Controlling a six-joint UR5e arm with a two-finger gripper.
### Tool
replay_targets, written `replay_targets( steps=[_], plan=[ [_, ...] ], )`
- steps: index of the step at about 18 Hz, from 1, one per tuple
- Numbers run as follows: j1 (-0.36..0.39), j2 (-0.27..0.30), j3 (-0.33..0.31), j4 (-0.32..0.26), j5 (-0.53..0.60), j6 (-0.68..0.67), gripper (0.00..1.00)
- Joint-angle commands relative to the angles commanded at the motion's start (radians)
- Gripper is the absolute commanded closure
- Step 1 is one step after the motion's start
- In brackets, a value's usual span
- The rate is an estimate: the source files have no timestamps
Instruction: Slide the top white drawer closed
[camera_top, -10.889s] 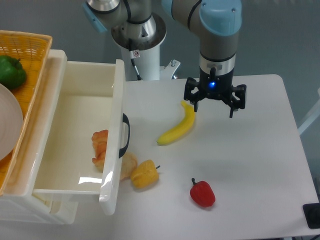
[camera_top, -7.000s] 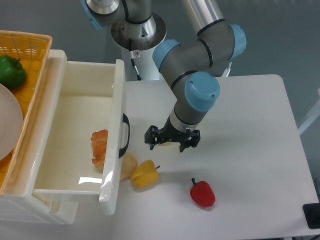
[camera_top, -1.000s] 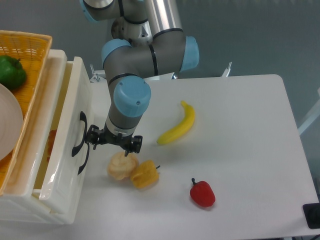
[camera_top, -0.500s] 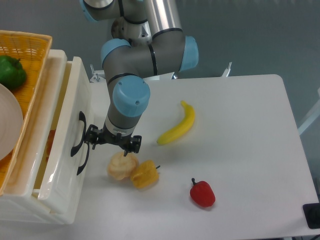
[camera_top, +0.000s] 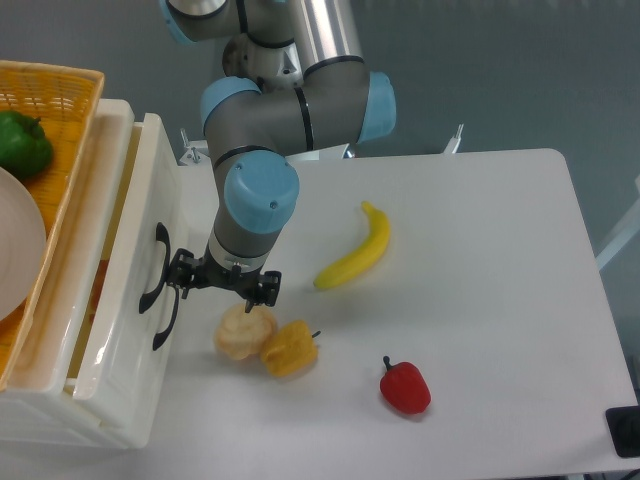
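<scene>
While the top white drawer (camera_top: 125, 290) stands nearly shut at the left of the bench (camera_top: 480, 300), only a narrow gap open along its top, I log the gripper (camera_top: 222, 287) just beside its black handle (camera_top: 158, 285), fingers spread apart, gripping nothing. On the bench: a pale bread roll touching a yellow pepper (camera_top: 289, 347), a banana (camera_top: 358, 248), a red pepper (camera_top: 405, 385). Above the drawer: a woven basket (camera_top: 60, 120) with a green pepper (camera_top: 22, 143).

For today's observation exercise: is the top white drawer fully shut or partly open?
Partly open: a narrow gap remains behind the top white drawer front, showing its inside.
</scene>
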Motion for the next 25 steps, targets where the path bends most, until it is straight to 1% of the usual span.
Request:
replay_targets(
  steps=[6,10,12,15,18,20,24,25],
  plan=[
    [0.011,0.002,0.012,0.003,0.011,0.021,0.0],
    [0.046,0.005,0.029,0.002,0.029,0.047,0.0],
    [0.07,0.011,0.04,0.002,0.046,0.084,0.0],
    [0.103,0.015,0.041,0.0,0.092,0.115,0.0],
    [0.146,0.02,0.048,0.0,0.097,0.126,0.0],
    [0.172,0.032,0.054,-0.002,0.098,0.17,0.0],
    [0.198,0.034,0.058,0.002,0.21,0.36,0.0],
    [0.216,0.034,0.061,0.003,0.224,0.395,0.0]
  ],
)
